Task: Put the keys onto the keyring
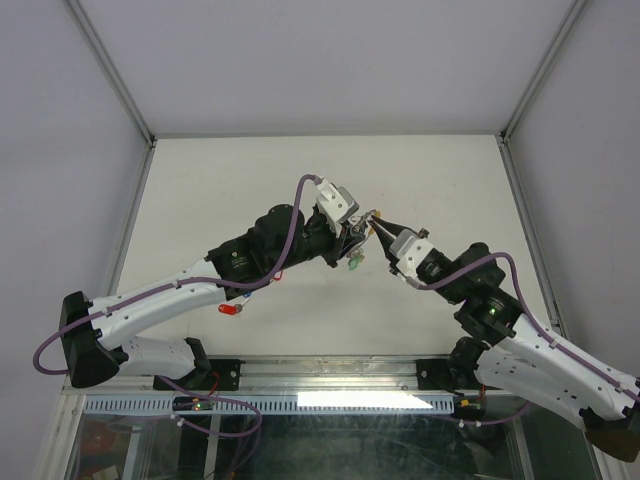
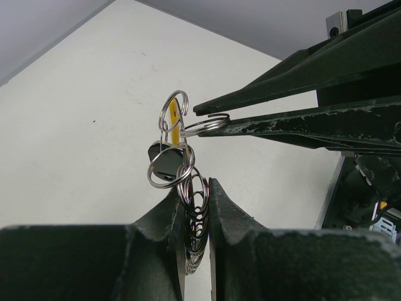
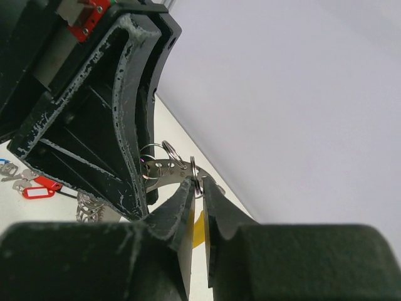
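Observation:
Both grippers meet above the middle of the table. My left gripper (image 1: 356,240) (image 2: 195,185) is shut on the keyring (image 2: 194,216), a bunch of linked silver rings that hangs between its fingers. A yellow tag (image 2: 173,116) (image 3: 200,229) and a dark tag (image 2: 166,162) hang from the bunch, and a green tag (image 1: 355,265) dangles below it. My right gripper (image 1: 376,226) (image 3: 197,182) comes in from the right. Its tips (image 2: 199,119) pinch a small split ring (image 2: 208,124) (image 3: 197,170) at the top of the bunch, with barely any gap.
A red-tagged key (image 1: 231,310) (image 3: 37,190) lies on the white table (image 1: 200,200) near the left arm, with a blue-tagged one (image 3: 5,164) beside it. Grey walls and metal posts (image 1: 110,70) bound the table on three sides.

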